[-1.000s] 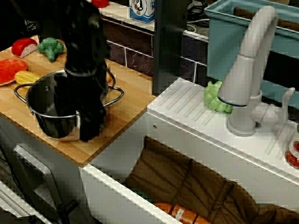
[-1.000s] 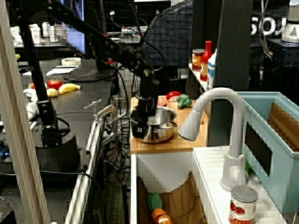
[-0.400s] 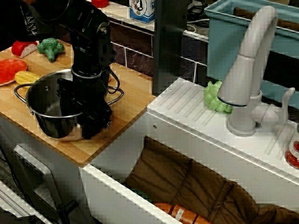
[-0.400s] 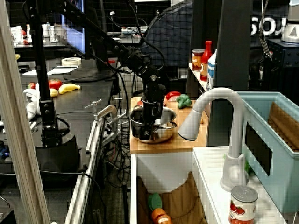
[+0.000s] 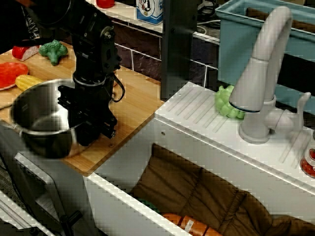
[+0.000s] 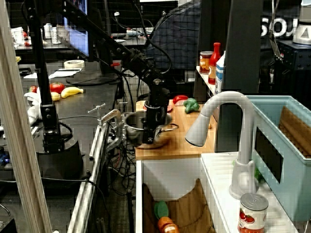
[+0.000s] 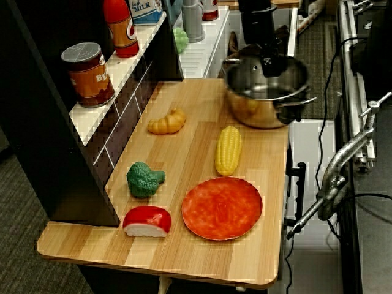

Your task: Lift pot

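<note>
The tool [image 5: 91, 129] is gripping the pot [image 5: 42, 120] by its rim, jaws clamped on the steel wall, and is holding it just above the tabletop [image 7: 184, 153] edge, tilted slightly because the grasp is off-centre.

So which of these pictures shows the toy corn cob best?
The view along the wooden counter: the corn lies whole and unblocked beside the red plate. The sink-side view shows just its end behind the pot; the far room view hides it.
</note>
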`<state>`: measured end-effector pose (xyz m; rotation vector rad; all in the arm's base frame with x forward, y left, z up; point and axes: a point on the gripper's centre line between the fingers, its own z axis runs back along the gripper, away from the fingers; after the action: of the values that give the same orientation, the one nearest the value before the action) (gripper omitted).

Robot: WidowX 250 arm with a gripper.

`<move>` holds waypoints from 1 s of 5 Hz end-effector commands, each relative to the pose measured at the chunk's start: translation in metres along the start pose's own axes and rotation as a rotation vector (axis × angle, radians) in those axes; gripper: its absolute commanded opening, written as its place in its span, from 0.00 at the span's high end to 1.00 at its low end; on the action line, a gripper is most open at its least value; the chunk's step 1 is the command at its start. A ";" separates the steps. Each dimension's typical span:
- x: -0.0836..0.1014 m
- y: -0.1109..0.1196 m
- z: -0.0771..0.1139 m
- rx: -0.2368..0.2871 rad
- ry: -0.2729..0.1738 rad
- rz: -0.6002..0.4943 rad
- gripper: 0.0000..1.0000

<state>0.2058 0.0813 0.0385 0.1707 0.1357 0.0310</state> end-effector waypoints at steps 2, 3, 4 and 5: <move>0.010 0.005 0.045 -0.022 -0.136 0.030 1.00; 0.015 0.010 0.080 -0.090 -0.169 0.065 1.00; 0.011 -0.006 0.117 -0.139 -0.201 -0.001 1.00; 0.007 -0.020 0.126 -0.139 -0.221 -0.049 1.00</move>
<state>0.2222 0.0353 0.1439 0.0141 -0.0226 -0.0212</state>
